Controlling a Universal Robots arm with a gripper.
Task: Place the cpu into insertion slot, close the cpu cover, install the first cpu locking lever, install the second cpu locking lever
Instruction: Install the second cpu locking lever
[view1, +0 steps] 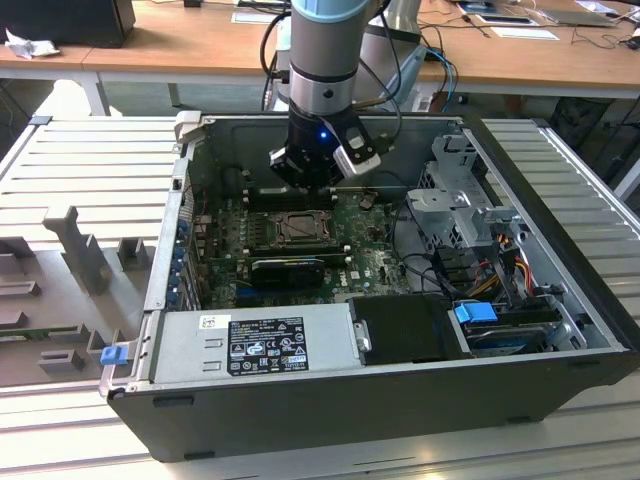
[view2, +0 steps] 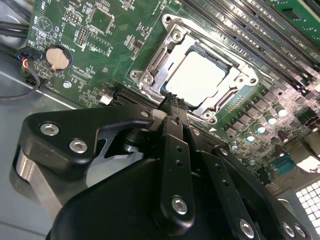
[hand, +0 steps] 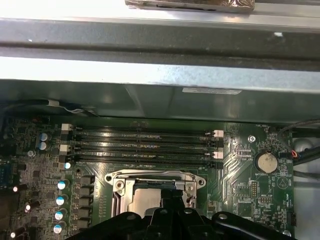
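The cpu (view2: 197, 77) lies flat in the insertion slot (view1: 300, 228) on the green board, its pale metal face showing through the cut-out of the cpu cover (view2: 172, 42). The cover frame lies down flat around the chip. In both wrist views my gripper (view2: 172, 100) is shut with nothing between its fingers, and its tip sits at the socket's rim, right beside the frame's edge (hand: 150, 182). From the exterior view my gripper (view1: 308, 180) hangs just behind the socket inside the open case. How the locking levers stand I cannot tell.
Long black memory slots (hand: 140, 147) run beside the socket, with a coin battery (hand: 266, 161) nearby. A power supply (view1: 255, 340) fills the case's near side. A drive cage (view1: 465, 190) and loose cables (view1: 500, 260) stand on the exterior view's right. A black card (view1: 285, 268) lies near the socket.
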